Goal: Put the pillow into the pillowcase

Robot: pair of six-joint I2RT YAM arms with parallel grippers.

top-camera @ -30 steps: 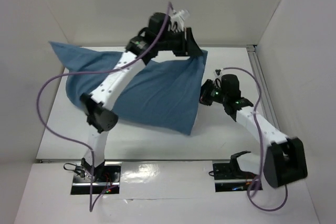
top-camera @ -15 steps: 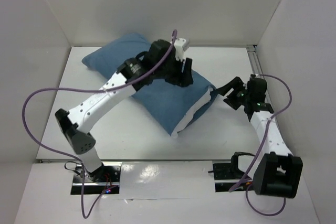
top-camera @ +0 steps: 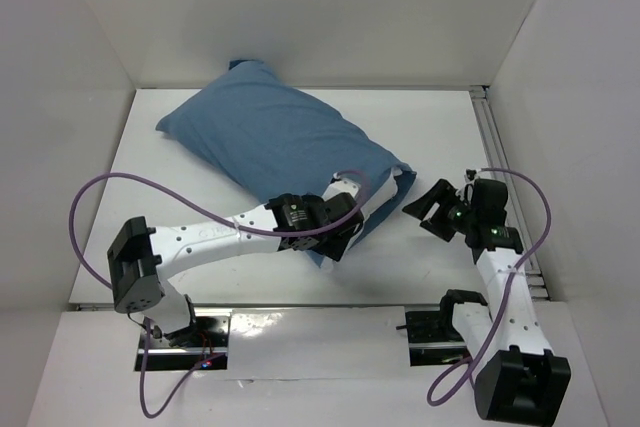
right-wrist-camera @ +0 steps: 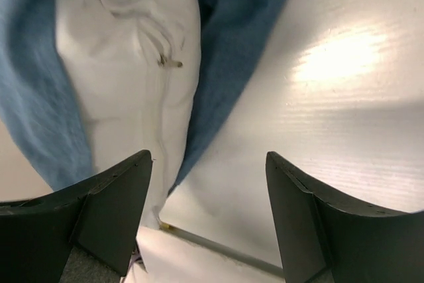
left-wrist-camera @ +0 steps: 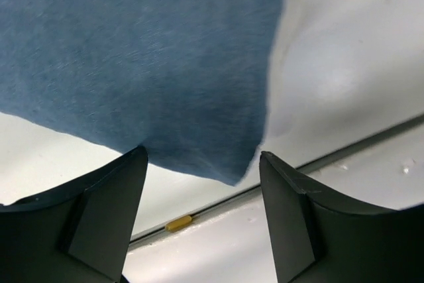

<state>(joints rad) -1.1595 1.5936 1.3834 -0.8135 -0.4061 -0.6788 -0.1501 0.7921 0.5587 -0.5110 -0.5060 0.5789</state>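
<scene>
We see the pillowcase (top-camera: 270,142) lying across the middle of the table (top-camera: 440,132) in the top view. It runs on a slant from the upper left of the frame down toward the centre right, and it is filled out and plump. The pillow (top-camera: 398,190) is inside it, and only a narrow white strip shows at the open mouth on the lower right end of the blue cloth.

The left gripper (top-camera: 342,235) sits low at the bottom corner of that open end, with its arm stretched flat across the lower left of the frame. In its own wrist view the left gripper (left-wrist-camera: 202,164) has its two dark fingers (left-wrist-camera: 106,217) spread wide. A corner of the pillowcase (left-wrist-camera: 146,64) hangs down into the gap between them, but nothing is pinched.

The right gripper (top-camera: 425,209) is at the centre right, just beside the open mouth and apart from it, pointing toward the cloth. In its wrist view the right gripper (right-wrist-camera: 209,164) is also spread wide and grips nothing, with bare table (right-wrist-camera: 331,97) showing between its fingers (right-wrist-camera: 305,217). Above them, in the upper left of that frame, the white end of the pillow (right-wrist-camera: 126,64) bulges out, with a small dark tag on its seam. The blue edges of the pillowcase (right-wrist-camera: 225,44) lie on either side of it.
</scene>
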